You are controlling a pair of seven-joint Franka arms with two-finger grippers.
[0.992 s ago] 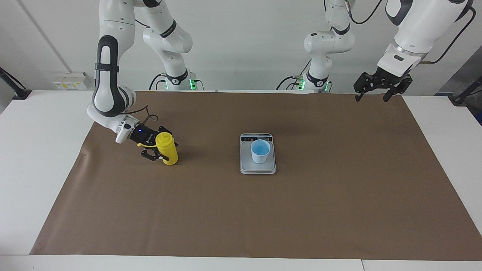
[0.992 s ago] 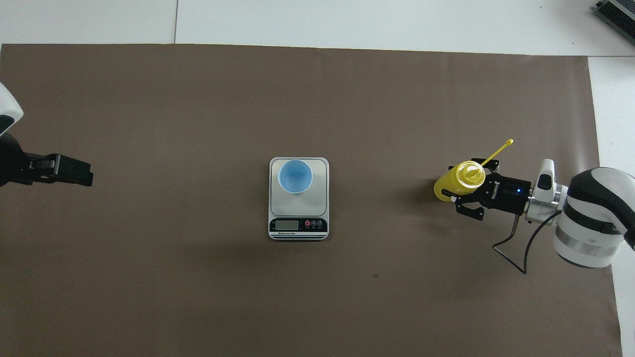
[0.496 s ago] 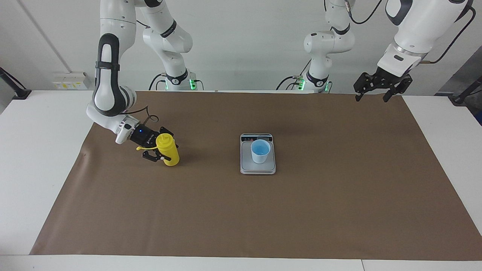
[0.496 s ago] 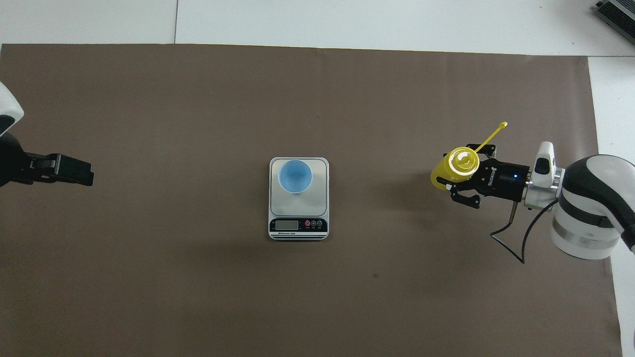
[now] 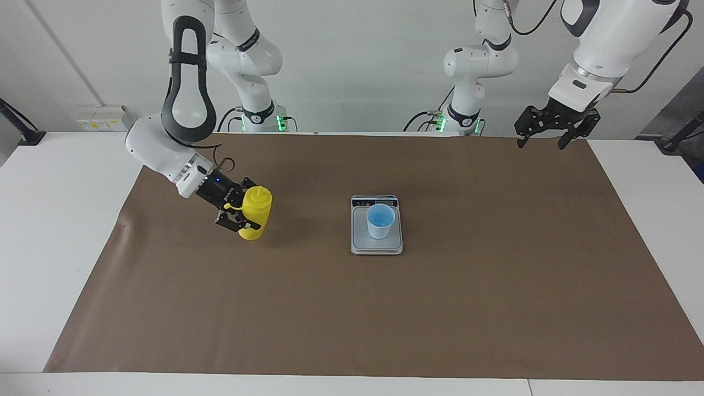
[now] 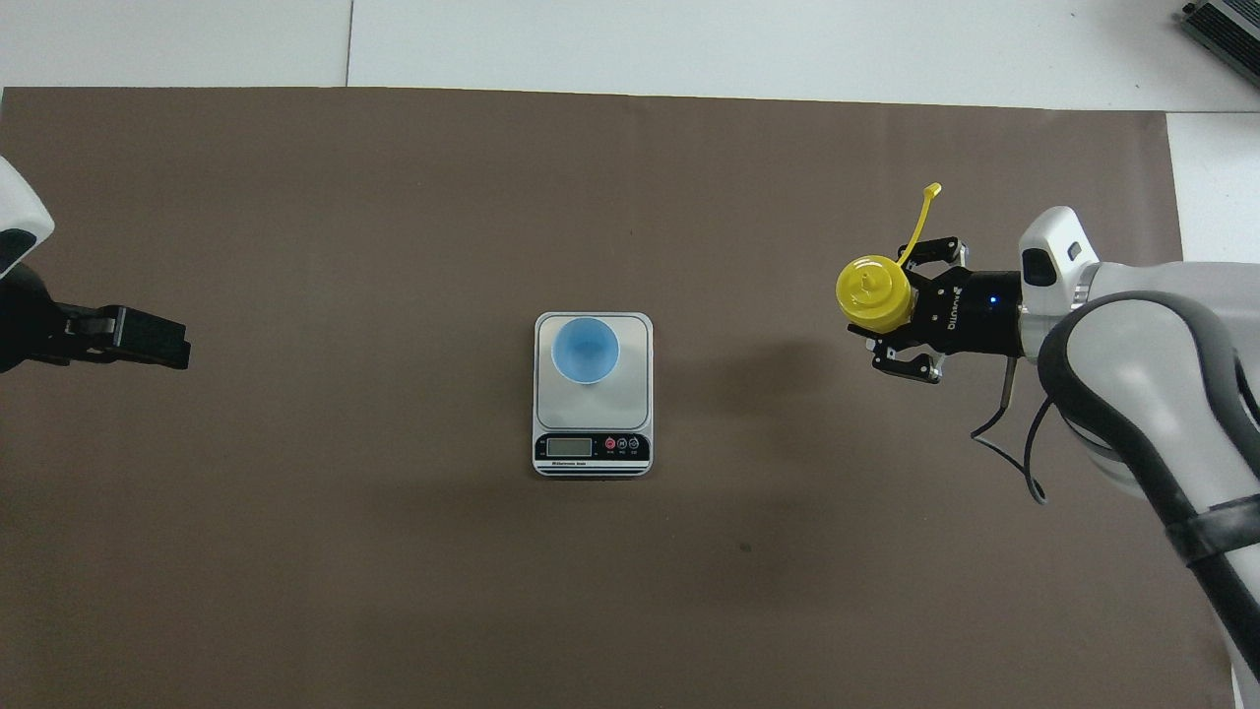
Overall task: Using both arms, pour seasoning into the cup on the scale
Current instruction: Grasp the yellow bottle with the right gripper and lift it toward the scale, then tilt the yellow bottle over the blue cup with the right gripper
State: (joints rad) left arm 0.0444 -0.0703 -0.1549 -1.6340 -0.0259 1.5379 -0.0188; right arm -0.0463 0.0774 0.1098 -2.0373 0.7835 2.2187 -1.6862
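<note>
facing view: right gripper is clamped on the seasoning bottle, gripping its body from the side toward the right arm's end of the table. bottle looks roughly upright, tilted a little, nozzle up; can't tell if its base touches the brown mat or sits just off it. cup stands upright on the scale, on the steel plate, with the display strip at the end nearer the robots. bottle is well apart from the scale, toward the right arm's end. left gripper hangs in the air over the mat's edge at the left arm's end, fingers apart, holding nothing; that arm waits. overhead view: right gripper comes in from the side with its fingers closed around the seasoning bottle, seen cap-on from above; the thin yellow cap strap sticks out away from the robots. cup sits on the scale near mid-mat. left gripper shows as a dark block at the view's edge, over the mat.
</note>
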